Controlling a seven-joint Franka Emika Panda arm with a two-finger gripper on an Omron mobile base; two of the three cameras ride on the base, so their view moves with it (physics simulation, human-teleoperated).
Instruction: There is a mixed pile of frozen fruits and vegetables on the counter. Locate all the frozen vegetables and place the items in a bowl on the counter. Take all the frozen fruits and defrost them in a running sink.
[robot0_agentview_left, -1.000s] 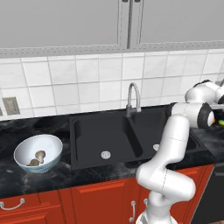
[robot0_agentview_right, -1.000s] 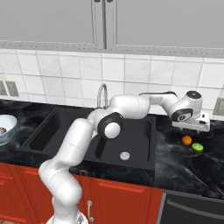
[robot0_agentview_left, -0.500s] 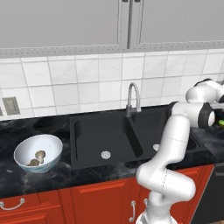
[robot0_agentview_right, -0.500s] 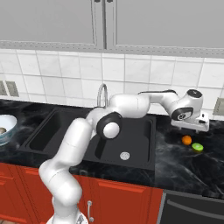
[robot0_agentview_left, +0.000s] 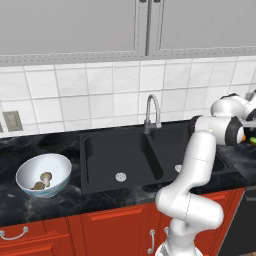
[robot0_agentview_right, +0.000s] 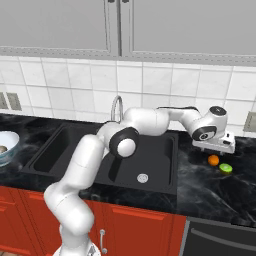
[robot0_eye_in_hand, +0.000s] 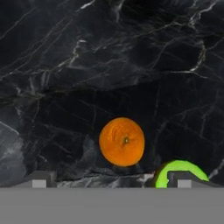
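- Black veined counter (robot0_agentview_right: 200, 190) over red cabinets; double sink (robot0_agentview_left: 120, 155) mid-run, white tile behind.
- Bowl (robot0_agentview_left: 44, 175) on the counter left of the sink, two tan mushroom pieces (robot0_agentview_left: 42, 181) already inside.
- Orange ball (robot0_agentview_right: 213, 160) and lime green ball (robot0_agentview_right: 226, 168) lie on the counter right of the sink, just beside each other.
- Gripper (robot0_agentview_right: 215, 146) hangs just above them, fingers spread wide, nothing between them.
- Hand view: orange ball (robot0_eye_in_hand: 122, 141) sits between the two fingertips and ahead of them, not yet enclosed; lime ball (robot0_eye_in_hand: 180, 173) partly behind one fingertip (robot0_eye_in_hand: 183, 178).
- Judgement: a straight descent should straddle the orange; the lime ball risks a nudge.
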